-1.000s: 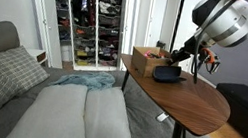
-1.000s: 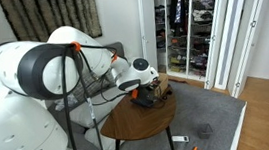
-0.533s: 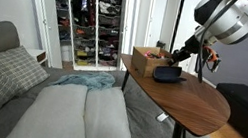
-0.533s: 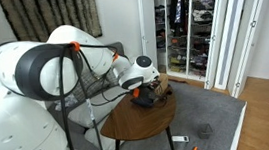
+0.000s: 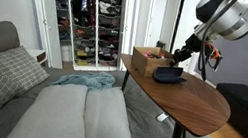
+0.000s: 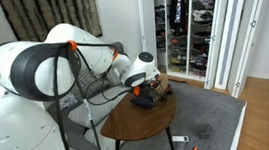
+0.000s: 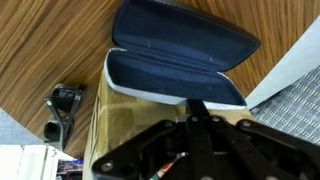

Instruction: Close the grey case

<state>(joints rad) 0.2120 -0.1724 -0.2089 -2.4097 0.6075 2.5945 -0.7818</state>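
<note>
The grey case [image 7: 180, 55] lies open on the round wooden table [image 5: 195, 101], its navy-black lid standing upright and a light grey rim showing. It appears as a dark shape with its lid raised in both exterior views [image 5: 169, 75] [image 6: 145, 98]. My gripper [image 7: 196, 106] hovers at the top edge of the case's raised lid. Its fingers look pressed together and hold nothing. Whether the fingertips touch the rim I cannot tell. The gripper also shows in both exterior views [image 5: 178, 60] [image 6: 155, 84].
An open brown cardboard box [image 5: 147, 59] stands on the table beside the case. Dark sunglasses [image 7: 62, 108] lie on the table near the case. A grey sofa [image 5: 66, 110] sits beside the table, with a closet [image 5: 90, 18] behind. A patterned sofa cushion is beyond the table edge.
The arm has shifted slightly, with the wrist moving a little toward the case's far side. The case stays open and has not moved.
</note>
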